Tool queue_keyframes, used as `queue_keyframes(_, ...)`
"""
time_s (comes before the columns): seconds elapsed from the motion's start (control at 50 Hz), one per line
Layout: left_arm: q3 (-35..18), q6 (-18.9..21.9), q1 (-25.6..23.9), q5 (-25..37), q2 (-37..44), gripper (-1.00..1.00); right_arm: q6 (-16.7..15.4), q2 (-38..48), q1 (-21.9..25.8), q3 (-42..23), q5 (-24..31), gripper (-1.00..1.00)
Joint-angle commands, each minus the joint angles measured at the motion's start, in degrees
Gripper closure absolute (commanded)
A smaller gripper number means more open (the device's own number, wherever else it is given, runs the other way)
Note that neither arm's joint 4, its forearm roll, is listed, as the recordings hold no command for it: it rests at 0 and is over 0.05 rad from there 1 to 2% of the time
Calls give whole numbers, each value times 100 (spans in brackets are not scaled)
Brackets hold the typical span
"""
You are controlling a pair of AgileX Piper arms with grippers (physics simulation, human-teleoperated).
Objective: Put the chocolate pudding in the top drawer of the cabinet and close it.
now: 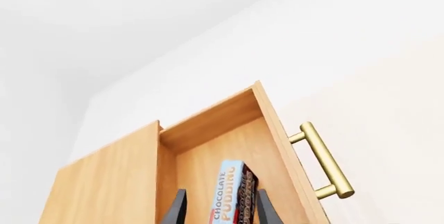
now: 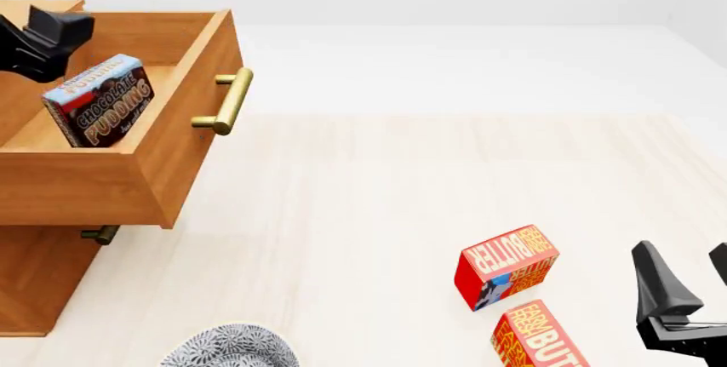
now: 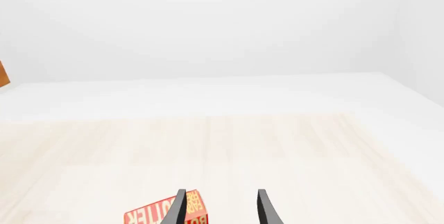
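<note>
The cabinet (image 2: pixel 34 282) stands at the table's left with its top drawer (image 2: pixel 187 150) pulled out. The chocolate pudding (image 2: pixel 100 101) sits tilted inside that drawer. My left gripper (image 2: pixel 51 39) hovers just above the box, over the drawer's back part. In the left wrist view, the left gripper (image 1: pixel 222 193) is open, and the chocolate pudding (image 1: pixel 234 193) shows between its fingers with a gap on one side. The top drawer (image 1: pixel 236 141) and its brass handle (image 1: pixel 323 159) show there too. My right gripper (image 2: pixel 687 269) is open near the table's front right, holding nothing.
Two red-orange butter boxes (image 2: pixel 506 266) (image 2: pixel 536 337) lie just left of the right gripper. One butter box (image 3: pixel 163 214) shows in the right wrist view. A patterned dish (image 2: pixel 227 346) sits at the front edge. A lower drawer's handle (image 2: pixel 100 233) pokes out under the open drawer.
</note>
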State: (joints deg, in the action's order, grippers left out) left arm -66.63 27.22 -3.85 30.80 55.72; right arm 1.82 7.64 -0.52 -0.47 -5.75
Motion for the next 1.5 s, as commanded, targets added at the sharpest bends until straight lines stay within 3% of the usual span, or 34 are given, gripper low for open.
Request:
queue_keyframes(0.02, -195, -74, -358, 243, -221, -100, 0, 1, 1, 0, -1, -100)
queue_keyframes(0.2, -378, -398, -879, 570, -295, -100, 0, 1, 0, 0, 0, -100)
queue_keyframes(0.36, -295, -497, -1005, 585, -403, -100, 0, -1, 0, 0, 0, -100)
queue_keyframes(0.52, -11, -383, -1236, 472, -492, -100, 1, -1, 0, 0, 0, -100)
queue_keyframes(0.94, 29, -735, -2080, 351, -270, -100, 1, -1, 0, 0, 0, -100)
queue_keyframes(1.5, 681, -904, -2968, -280, 84, -100, 1, 0, 0, 0, 0, -100)
